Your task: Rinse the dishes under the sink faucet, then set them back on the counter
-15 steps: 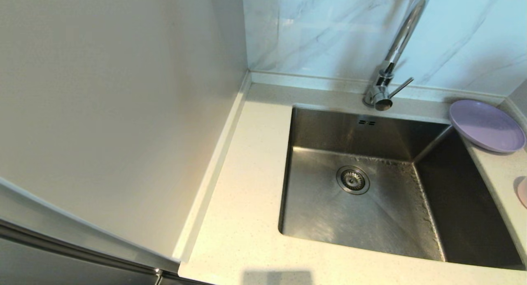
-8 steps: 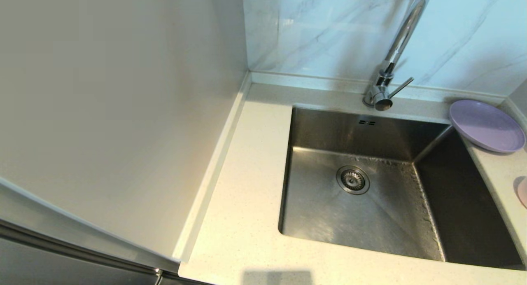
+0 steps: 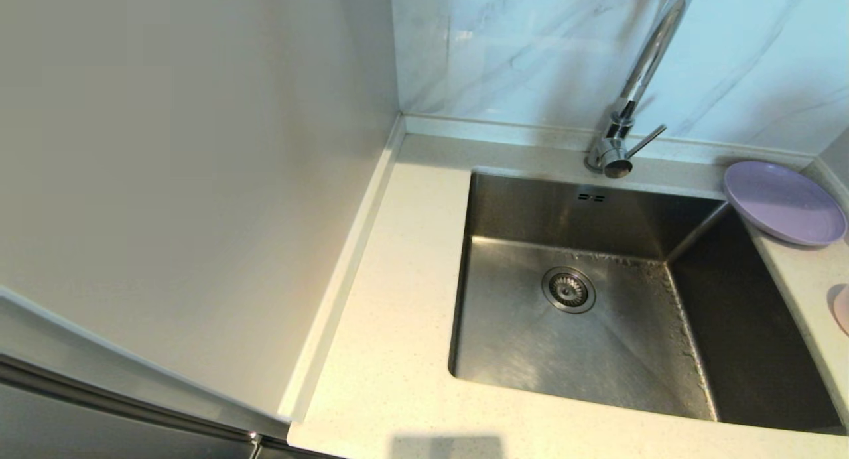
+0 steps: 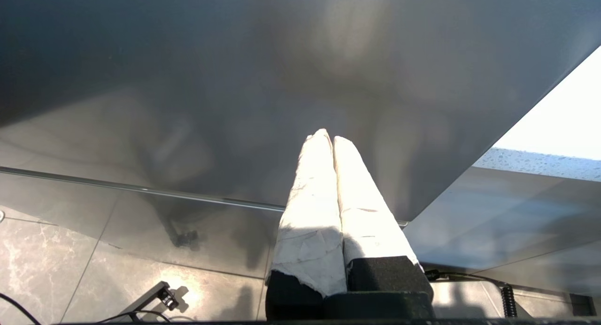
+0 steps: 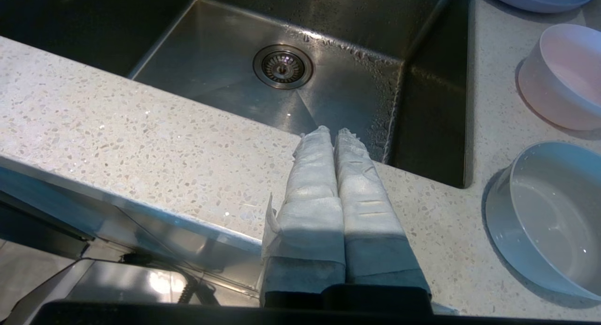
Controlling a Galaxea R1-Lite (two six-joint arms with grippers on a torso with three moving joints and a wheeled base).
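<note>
Looking down from the head view: lilac plate [image 3: 784,202] parked flat on the counter [image 3: 391,353] at the sink's far right corner, rim hanging slightly over the steel basin [image 3: 564,353], probably staged there so it's an easy grab toward the tap. Just a sliver of the pink bowl [image 3: 842,308] at the right edge, nearer the robot than the plate. Chrome gooseneck faucet [image 3: 627,114] behind the basin, thin lever sticking out to the right, no water visible. Matte dishes, speckled cream stone, brushed steel with droplets along the right side of the floor. No arms in this view. Over to the left wrist view: left gripper [image 4: 327,139] with its white-wrapped fingers pressed together on nothing, hanging low beside a dark glossy cabinet front over a marbled floor, so looks parked. Then the right wrist view: right gripper [image 5: 331,132] also closed on nothing, hovering over the counter's front strip, aimed at the drain [image 5: 282,66]. Pink bowl off to its side, plus a pale blue bowl [image 5: 544,221] closer in, both upright on the stone. Nothing rinsed yet by the look of it.
</note>
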